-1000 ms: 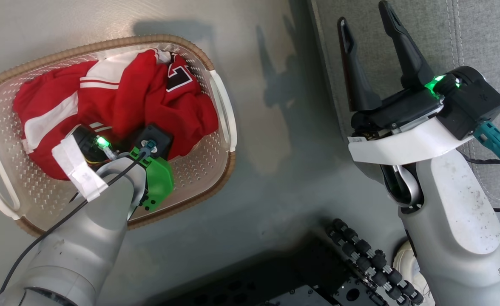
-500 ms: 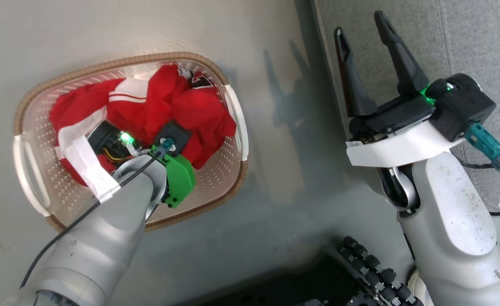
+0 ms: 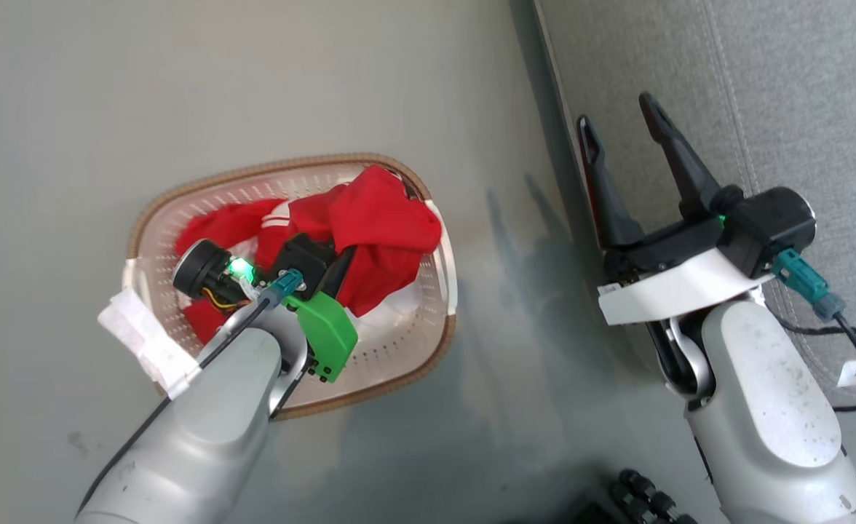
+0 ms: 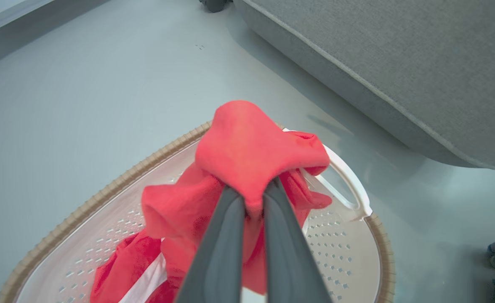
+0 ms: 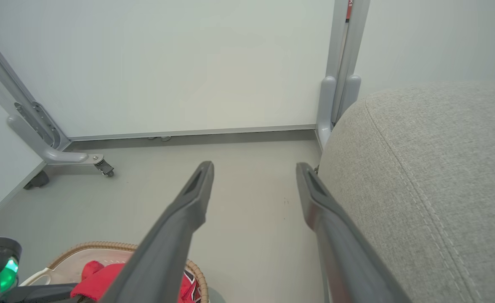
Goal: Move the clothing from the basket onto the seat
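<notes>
While left jaws pinch clothing point(image 4: 247, 147) above basket point(image 4: 344, 240), right jaws gape beside seat point(image 5: 441, 168).

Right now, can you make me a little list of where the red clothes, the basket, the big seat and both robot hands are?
clothing: red with white stripes, one bunch pinched up, the rest hanging into the basket
basket: cream, brown rim, standing on the floor
seat: grey cushion, on the robot's right of the basket, apart from it
left gripper: shut on the clothing, above the basket
right gripper: open, holding nothing, by the seat's edge
</notes>
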`<state>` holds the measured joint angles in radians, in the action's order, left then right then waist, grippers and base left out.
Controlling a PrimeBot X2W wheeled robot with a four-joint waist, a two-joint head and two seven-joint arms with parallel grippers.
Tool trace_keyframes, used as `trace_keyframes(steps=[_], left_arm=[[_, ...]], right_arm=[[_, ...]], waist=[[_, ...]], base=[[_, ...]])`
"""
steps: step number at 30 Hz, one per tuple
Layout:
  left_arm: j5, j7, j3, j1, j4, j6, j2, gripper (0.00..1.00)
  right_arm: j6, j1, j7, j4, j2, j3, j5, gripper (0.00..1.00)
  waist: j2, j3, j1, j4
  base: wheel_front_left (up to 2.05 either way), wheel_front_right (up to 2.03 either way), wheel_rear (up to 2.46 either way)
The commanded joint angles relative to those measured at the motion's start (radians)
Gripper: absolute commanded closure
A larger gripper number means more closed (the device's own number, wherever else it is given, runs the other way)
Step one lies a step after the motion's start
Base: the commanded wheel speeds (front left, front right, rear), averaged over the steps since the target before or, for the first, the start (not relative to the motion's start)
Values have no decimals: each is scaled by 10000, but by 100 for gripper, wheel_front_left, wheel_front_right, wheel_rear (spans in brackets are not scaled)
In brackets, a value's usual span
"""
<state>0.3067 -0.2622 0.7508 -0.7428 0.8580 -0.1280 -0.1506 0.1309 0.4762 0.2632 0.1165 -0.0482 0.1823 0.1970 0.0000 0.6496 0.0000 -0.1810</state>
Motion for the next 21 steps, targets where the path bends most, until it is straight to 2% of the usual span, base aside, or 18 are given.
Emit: trace_keyframes(steps=[1,9,21], left_arm=[[17,-39,-174,299,-251,-41,-40,100],[-167,-40,-1255,1220,-1764,-37,104,100],[-314,-40,-2609,2140,-4203,-40,354,100]], right_arm=[[-3,-262,25,76,-40,-47,-67,0],[-3,-867,25,368,-41,-301,-145,0],[-3,-1724,25,616,-40,-584,-66,0]], waist=[[0,-974,0,618],[0,-2078,0,1069],[0,-3463,0,1345]], base=[[0,0,0],[0,0,0],[0,0,0]])
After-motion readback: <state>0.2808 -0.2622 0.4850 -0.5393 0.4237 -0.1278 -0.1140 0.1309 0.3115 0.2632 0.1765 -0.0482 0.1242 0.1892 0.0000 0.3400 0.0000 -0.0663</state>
